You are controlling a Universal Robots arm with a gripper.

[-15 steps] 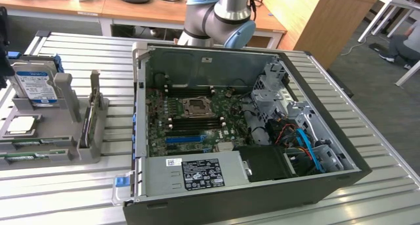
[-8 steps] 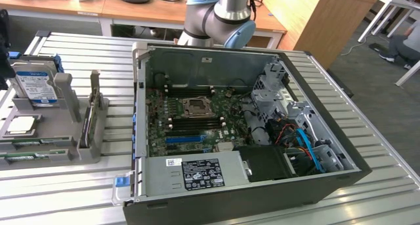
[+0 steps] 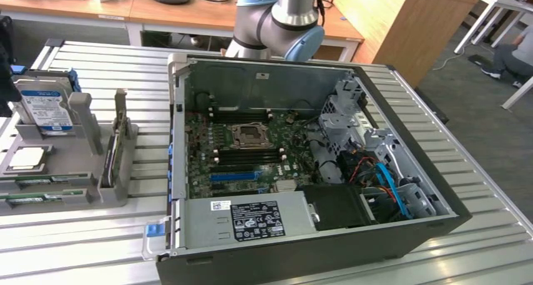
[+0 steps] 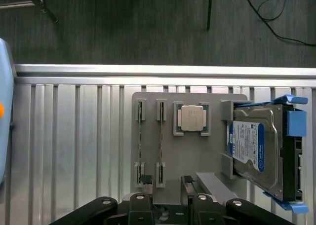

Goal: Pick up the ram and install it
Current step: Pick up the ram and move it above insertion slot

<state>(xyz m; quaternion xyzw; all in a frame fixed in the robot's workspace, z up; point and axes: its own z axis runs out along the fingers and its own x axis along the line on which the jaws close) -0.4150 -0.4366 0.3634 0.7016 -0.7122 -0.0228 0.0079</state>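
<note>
Two rams stand on edge in the slots of a grey holder tray (image 4: pixel 197 151): one ram (image 4: pixel 161 141) and a second ram (image 4: pixel 140 141) beside it. Seen from the side, they are thin green strips (image 3: pixel 42 198) at the exterior view's left. My gripper (image 4: pixel 166 181) hovers above the tray's near end, open, with nothing between its dark fingers (image 4: pixel 144 179). The ram at the inner slot lies roughly in line with the gap between the jaws. The open computer case (image 3: pixel 383 98) shows its motherboard (image 3: pixel 249 154) with the memory slots around the processor socket.
A square silver processor chip (image 4: pixel 192 118) sits in the tray next to the rams. A silver hard drive (image 4: pixel 256 146) with a blue-white label leans in blue brackets at the tray's end. The ribbed metal table (image 4: pixel 74 136) carries tray and case. The arm's blue-grey joints (image 3: pixel 279 23) rise behind the case.
</note>
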